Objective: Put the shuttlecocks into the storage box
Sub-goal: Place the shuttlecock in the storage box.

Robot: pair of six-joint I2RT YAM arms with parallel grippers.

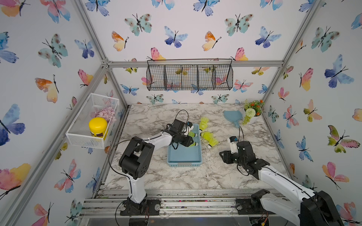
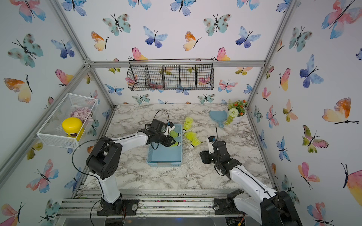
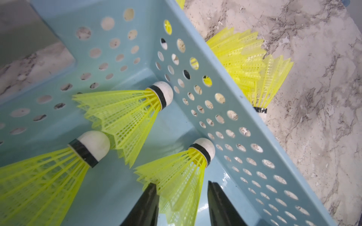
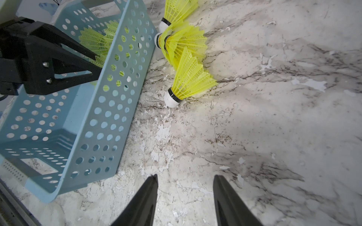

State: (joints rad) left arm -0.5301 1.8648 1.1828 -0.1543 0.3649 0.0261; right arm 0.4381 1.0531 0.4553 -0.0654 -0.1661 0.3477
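The light blue storage box (image 1: 184, 155) (image 2: 164, 155) sits mid-table. Three neon yellow shuttlecocks lie at its far end, one (image 3: 125, 115) by the corner, one (image 3: 39, 185) beside it, and one (image 3: 182, 168) along the side wall. My left gripper (image 3: 182, 184) (image 1: 192, 143) reaches into the box, open, astride that last skirt; one finger touches it, the other stands apart. Outside the box's right wall lie four more shuttlecocks (image 4: 192, 78) (image 4: 186, 43) (image 4: 178, 9), also visible in a top view (image 1: 210, 138). My right gripper (image 4: 185, 176) (image 1: 222, 156) hovers open over bare marble, short of them.
A white wire basket (image 1: 78, 135) with a yellow-lidded jar (image 1: 98, 127) hangs on the left wall. A black wire basket (image 1: 190, 77) hangs on the back wall. A blue scoop (image 1: 233, 116) and a potted plant (image 1: 253, 109) stand at the back right corner.
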